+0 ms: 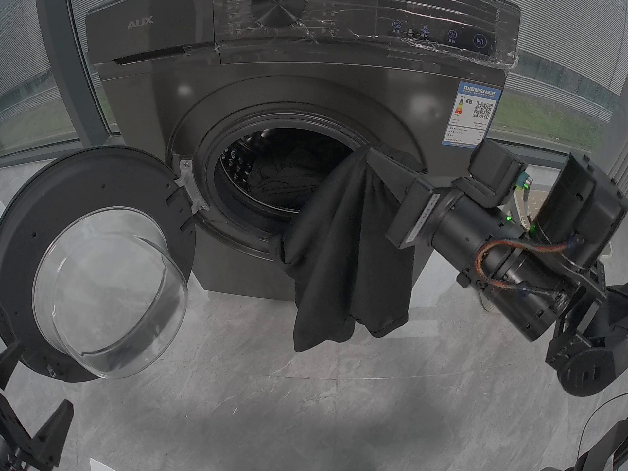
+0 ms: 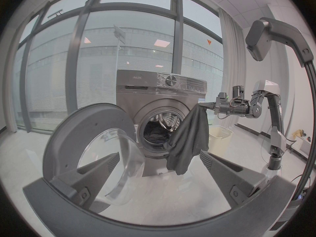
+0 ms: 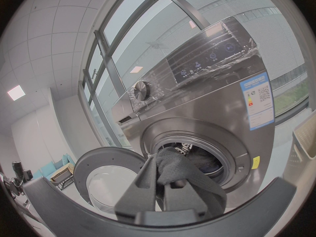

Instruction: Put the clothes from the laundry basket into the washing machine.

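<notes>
The right gripper (image 3: 163, 178) is pinching a black garment (image 1: 340, 250) at the mouth of the washing machine (image 1: 196, 99), the cloth hanging toward the glossy grey floor (image 1: 327, 394). The left gripper (image 2: 159, 154) is hovering low, jaws spread, with tall windows (image 2: 49, 66) rising behind the machine.

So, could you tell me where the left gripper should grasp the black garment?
Probably the loose lower hem of the black garment, from the robot's left: it hangs free below the drum opening, while the right gripper pinches its top.
</notes>
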